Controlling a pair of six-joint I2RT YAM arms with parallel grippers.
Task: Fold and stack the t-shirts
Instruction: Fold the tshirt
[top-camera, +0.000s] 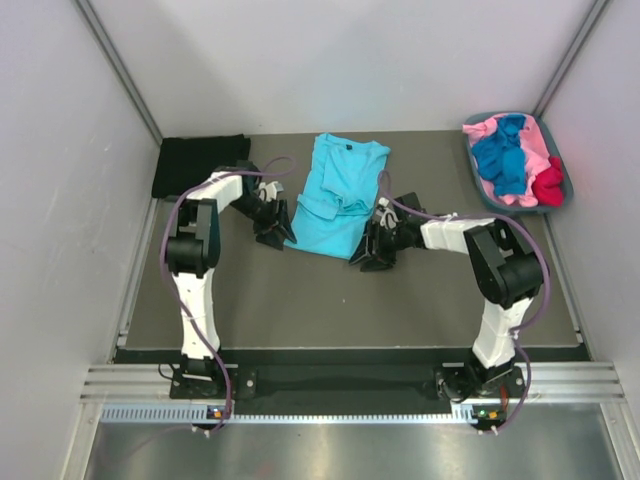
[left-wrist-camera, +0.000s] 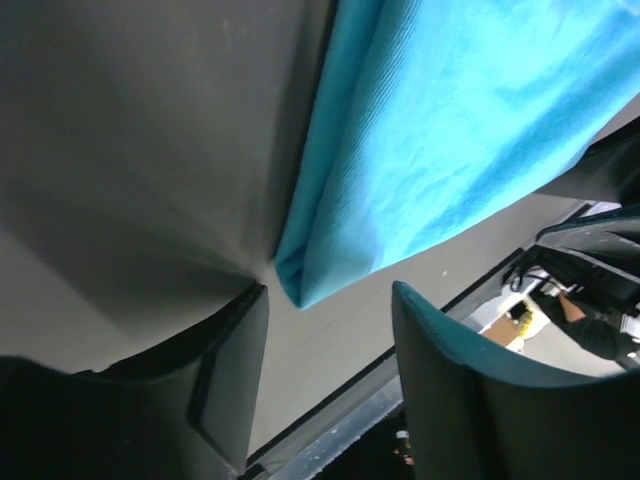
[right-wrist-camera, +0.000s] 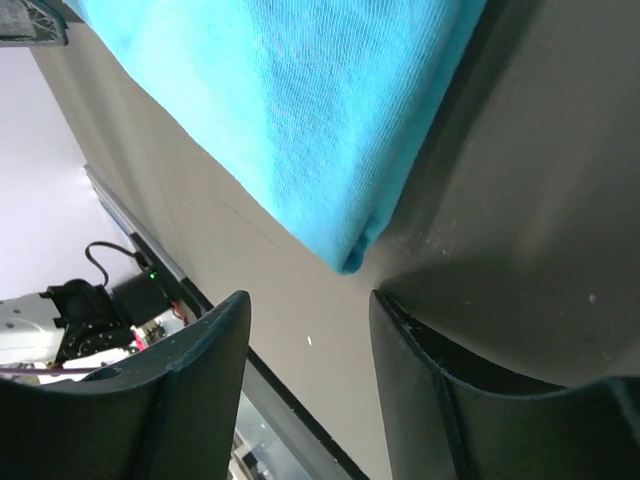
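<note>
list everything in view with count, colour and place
turquoise shirt: 1, light turquoise, partly folded, table centre back
black shirt: 1, black, folded, back left corner
tub: 1, grey-blue, back right corner
pink shirt: at least 1, pink, in tub
blue shirt: 1, royal blue, in tub, on the pink
red shirt: 1, red, tub's near right end
table: 1, dark grey top
left gripper: 1, black, open, at turquoise shirt's near left corner
right gripper: 1, black, open, at its near right corner
</note>
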